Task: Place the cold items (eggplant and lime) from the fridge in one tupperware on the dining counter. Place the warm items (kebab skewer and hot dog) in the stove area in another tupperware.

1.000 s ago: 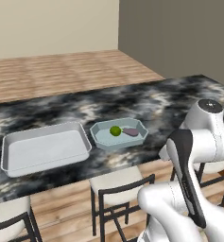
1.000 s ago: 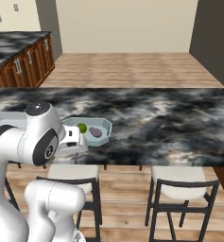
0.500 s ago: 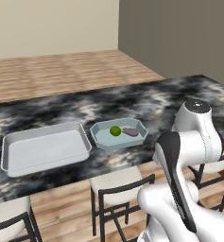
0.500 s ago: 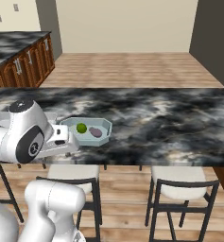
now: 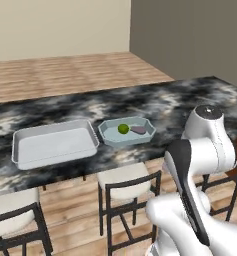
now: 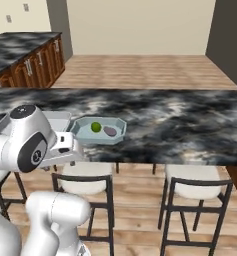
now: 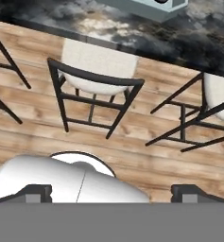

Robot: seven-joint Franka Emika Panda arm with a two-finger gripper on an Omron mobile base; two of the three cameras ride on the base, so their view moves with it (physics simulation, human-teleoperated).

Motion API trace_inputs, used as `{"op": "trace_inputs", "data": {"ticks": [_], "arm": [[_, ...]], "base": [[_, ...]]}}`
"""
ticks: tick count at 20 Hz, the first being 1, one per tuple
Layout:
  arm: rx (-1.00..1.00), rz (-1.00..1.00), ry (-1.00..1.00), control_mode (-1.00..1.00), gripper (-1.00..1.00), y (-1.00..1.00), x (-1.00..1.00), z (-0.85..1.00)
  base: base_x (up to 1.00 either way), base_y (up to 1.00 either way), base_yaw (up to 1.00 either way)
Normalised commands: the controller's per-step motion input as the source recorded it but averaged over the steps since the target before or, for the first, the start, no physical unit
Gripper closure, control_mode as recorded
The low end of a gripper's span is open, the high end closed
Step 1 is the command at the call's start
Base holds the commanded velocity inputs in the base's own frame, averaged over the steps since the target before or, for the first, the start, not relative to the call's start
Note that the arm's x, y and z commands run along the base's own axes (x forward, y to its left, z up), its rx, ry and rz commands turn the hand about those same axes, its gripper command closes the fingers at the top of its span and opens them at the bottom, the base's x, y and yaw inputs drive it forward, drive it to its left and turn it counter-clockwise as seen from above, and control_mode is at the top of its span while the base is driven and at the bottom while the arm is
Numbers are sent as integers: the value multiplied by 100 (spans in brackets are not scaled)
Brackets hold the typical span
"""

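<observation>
On the marbled dining counter (image 5: 190,102) stands a small eight-sided tupperware (image 5: 110,134) (image 6: 80,131). In it lie the yellow-green lime (image 5: 123,128) (image 6: 95,127) and, right beside it, the purple-grey eggplant (image 5: 138,130) (image 6: 110,131). A larger rectangular tupperware (image 5: 55,142) to its left is bare inside. My gripper (image 7: 112,193) is open and holds nothing. It hangs off the counter's near edge and looks down at stools and floor, and the small tupperware's edge (image 7: 156,8) shows at the top of the hand view. The fridge, stove area, kebab skewer and hot dog are out of view.
Black-framed stools with pale seats (image 5: 122,176) (image 6: 195,175) (image 7: 97,64) line the counter's near side over wood flooring. A dark worktop on wood cabinets (image 6: 25,50) runs along the back left wall. My folded arm (image 6: 27,140) covers part of the larger tupperware.
My arm has drawn back from the small tupperware toward the counter's near edge and swung a little left. The gripper stays open. Lime and eggplant have not moved.
</observation>
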Motion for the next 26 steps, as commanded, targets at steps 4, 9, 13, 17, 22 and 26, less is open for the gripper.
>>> {"op": "trace_inputs", "data": {"ticks": [4,9,13,17,22,26], "arm": [[0,0,0,100,-100,0,0,0],[0,0,0,100,-100,0,0,0],[0,0,0,100,-100,0,0,0],[0,0,0,100,-100,0,0,0],[0,0,0,100,-100,0,0,0],[0,0,0,100,-100,0,0,0]], "base": [[-55,97,0],[-28,100,0],[-26,100,-7],[-23,100,-7],[-12,100,0],[-13,100,8]]}}
